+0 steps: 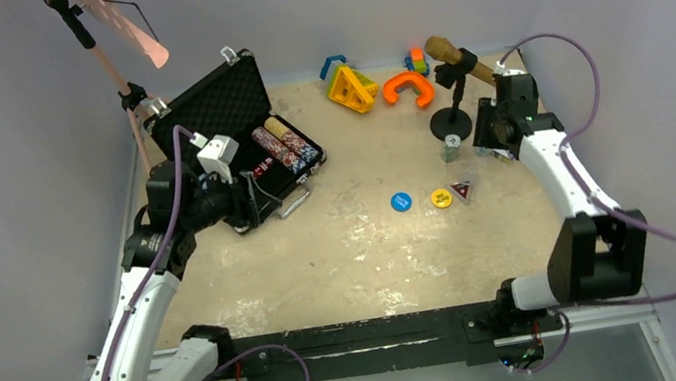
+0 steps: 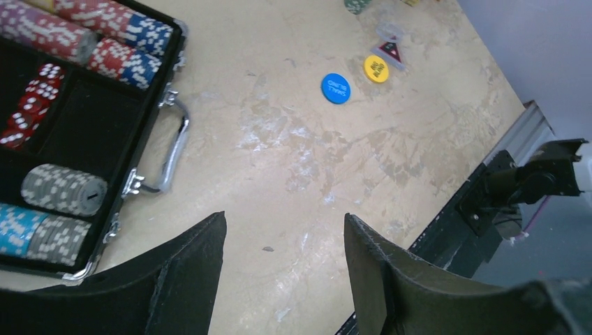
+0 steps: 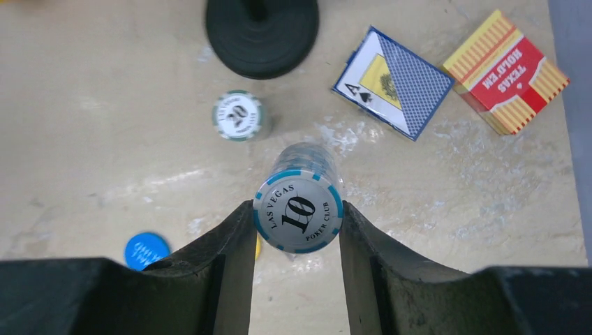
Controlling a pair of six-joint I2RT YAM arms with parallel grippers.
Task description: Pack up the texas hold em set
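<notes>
The black briefcase (image 1: 222, 102) lies open at the far left, with chip stacks (image 1: 287, 145) and red dice in its tray; it also shows in the left wrist view (image 2: 91, 105). My left gripper (image 2: 285, 220) is open and empty near the case handle (image 2: 176, 143). My right gripper (image 3: 297, 209) is shut on an upright stack of blue-and-white "10" chips (image 3: 298, 213). A green "20" chip stack (image 3: 239, 116), a blue card deck (image 3: 393, 82) and a red card box (image 3: 515, 71) lie beyond it. A blue disc (image 1: 401, 201) and a yellow disc (image 1: 441, 197) lie mid-table.
The brown microphone (image 1: 450, 54) on its black stand base (image 3: 262, 24) is just beyond the right gripper. Yellow, orange and blue toy shapes (image 1: 351, 87) sit at the far edge. A small triangular marker (image 1: 460, 190) lies beside the yellow disc. A pink object on a stand (image 1: 127, 25) rises at the far left.
</notes>
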